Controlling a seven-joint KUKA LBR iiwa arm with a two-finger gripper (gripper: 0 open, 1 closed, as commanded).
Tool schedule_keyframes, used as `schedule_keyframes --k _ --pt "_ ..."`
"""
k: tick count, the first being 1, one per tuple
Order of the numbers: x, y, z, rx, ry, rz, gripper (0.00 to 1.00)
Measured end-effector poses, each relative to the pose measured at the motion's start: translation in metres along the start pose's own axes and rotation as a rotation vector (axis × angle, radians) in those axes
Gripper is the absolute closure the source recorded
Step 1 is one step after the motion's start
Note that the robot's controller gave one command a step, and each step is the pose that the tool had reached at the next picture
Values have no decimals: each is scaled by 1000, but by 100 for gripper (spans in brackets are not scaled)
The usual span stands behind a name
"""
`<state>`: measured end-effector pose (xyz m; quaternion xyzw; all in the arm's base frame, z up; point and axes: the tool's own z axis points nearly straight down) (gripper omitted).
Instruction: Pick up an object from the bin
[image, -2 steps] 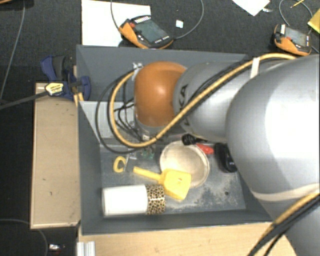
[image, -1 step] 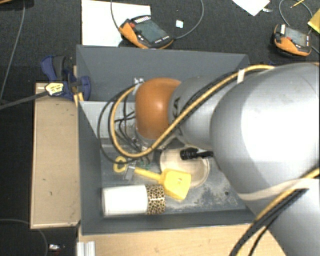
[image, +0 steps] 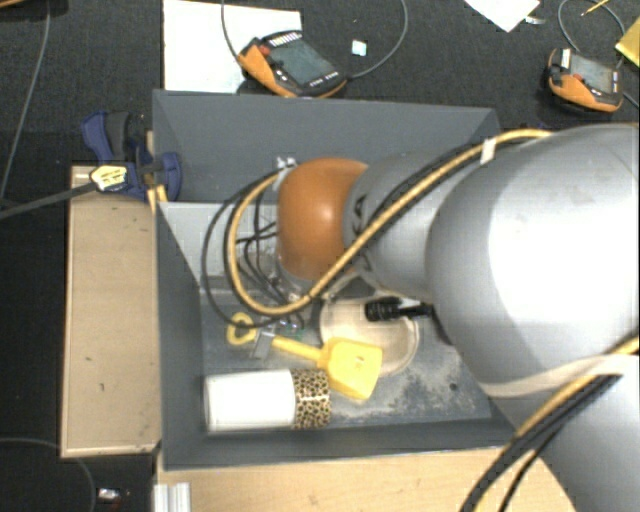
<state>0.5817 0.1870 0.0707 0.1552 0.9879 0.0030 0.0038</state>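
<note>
- Closest to the lens, the robot's thick grey arm (image: 520, 260) is stretching in from the right, covering much of the right half of the grey metal bin (image: 190, 300).
- At the arm's wrist, a rounded orange cover (image: 318, 222) is hanging over the middle of the bin, with yellow and black cables (image: 235, 262) looping out on its left side.
- Below that cover, the gripper (image: 270, 322) is sitting low over the left-centre of the bin floor. The cover and cables are hiding most of it, so it is impossible to judge how wide it is standing or whether it is gripping anything.
- Just beside the gripper, a small yellow ring (image: 240, 329) is lying on the floor.
- A yellow toy scoop (image: 345, 366) is lying next to it, its thin handle pointing up and left toward the gripper and its broad blade resting to the right.
- Behind the scoop's blade, a round cream dish (image: 395, 345) is lying flat, partly tucked under the arm.
- Along the bin's near wall, a white cylinder with a leopard-print band (image: 265, 398) is lying on its side, the band end almost touching the scoop's blade.
</note>
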Motion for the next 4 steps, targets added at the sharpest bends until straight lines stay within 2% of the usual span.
schedule_keyframes --k 1,3,4 --pt "0 7 -2 2 4 -8 100" --pt "0 7 -11 1 2 -6 100" --pt "0 6 -48 3 7 -5 100"
